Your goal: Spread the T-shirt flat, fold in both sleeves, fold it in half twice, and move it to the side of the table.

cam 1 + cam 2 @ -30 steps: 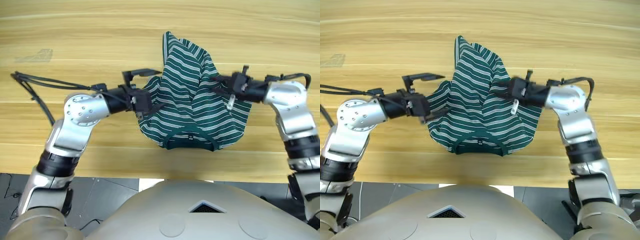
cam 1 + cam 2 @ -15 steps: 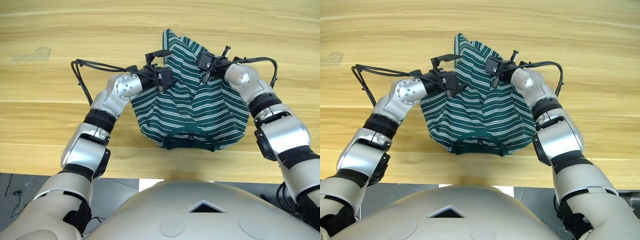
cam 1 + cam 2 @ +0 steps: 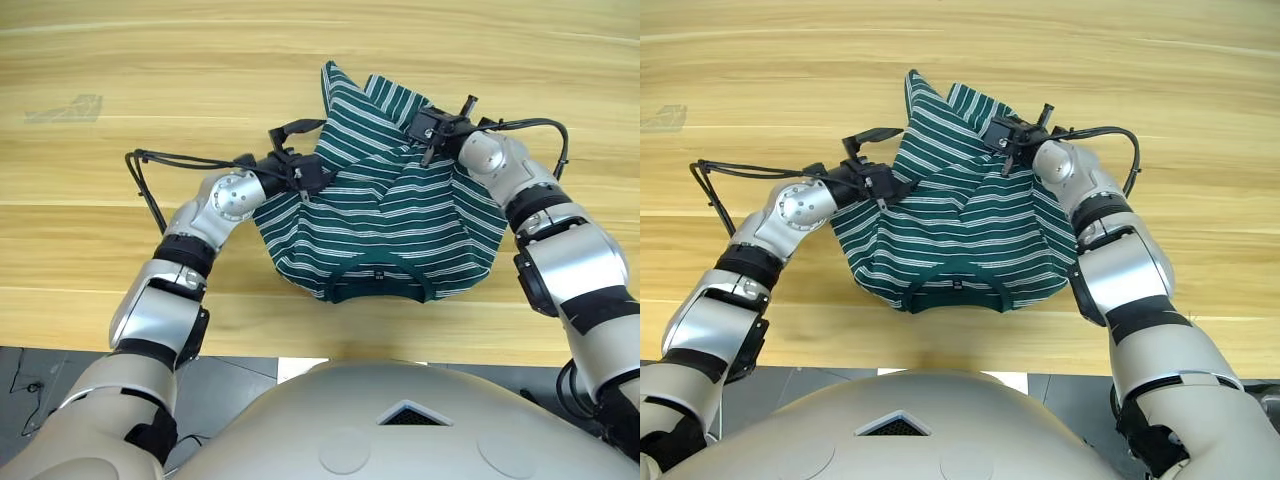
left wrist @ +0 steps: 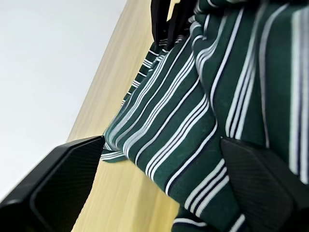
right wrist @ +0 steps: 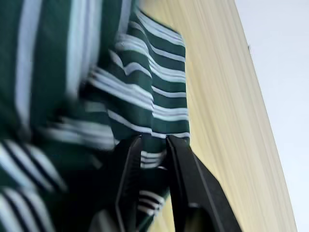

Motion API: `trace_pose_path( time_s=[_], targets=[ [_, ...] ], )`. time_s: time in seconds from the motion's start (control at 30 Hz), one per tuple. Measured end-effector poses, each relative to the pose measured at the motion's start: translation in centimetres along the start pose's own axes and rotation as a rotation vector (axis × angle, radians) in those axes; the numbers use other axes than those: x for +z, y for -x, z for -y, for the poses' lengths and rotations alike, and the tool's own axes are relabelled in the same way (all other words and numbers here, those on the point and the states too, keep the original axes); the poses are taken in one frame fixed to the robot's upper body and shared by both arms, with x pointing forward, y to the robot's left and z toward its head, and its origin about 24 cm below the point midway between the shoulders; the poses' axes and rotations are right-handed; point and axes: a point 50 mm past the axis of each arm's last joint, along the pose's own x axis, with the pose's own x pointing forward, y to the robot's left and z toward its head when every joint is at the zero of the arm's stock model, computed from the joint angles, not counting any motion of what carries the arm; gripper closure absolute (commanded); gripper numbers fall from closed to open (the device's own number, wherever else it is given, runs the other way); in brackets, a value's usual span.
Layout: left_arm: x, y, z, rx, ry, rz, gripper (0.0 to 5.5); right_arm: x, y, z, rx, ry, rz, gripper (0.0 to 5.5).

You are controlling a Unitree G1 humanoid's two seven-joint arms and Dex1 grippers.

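t-shirt point(image 3: 385, 215) lies crumpled between inward-bent arms, right jaws pinching it.

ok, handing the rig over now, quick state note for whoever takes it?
Left gripper: open, with cloth at the left side of the T-shirt between its fingers.
Right gripper: shut on the T-shirt's far right part.
T-shirt: bunched on the table, collar toward the robot.
Done: nothing finished, shirt not yet flat.
To do: spread flat, fold both sleeves, halve twice, move aside.
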Motion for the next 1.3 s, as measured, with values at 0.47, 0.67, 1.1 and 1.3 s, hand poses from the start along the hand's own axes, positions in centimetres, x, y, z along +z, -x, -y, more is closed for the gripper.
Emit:
trace_pose_path(
  time_s=[0.47, 0.67, 1.1, 1.3],
  targets=[
    [3.5, 5.2, 3.7, -0.087, -0.045, -0.005, 1.08, -1.5, 3.7, -1.6, 0.219, 0.093, 0.170, 4.57],
    [5.0, 6.7, 4.8, -0.165, -0.082, -0.027, 1.08, -1.7, 7.1, -3.9, 0.231, 0.067, 0.190, 4.57],
    [4.7, 6.8, 0.8, -0.084, -0.117, -0.072, 1.08, 1.7, 8.2, 0.3, -0.009, -0.100, 0.310, 4.57],
    [6.2, 4.4, -5.0, 0.081, 0.103, 0.127, 1.08, 2.3, 5.9, 2.3, -0.046, -0.084, 0.294, 4.57]
  ],
)
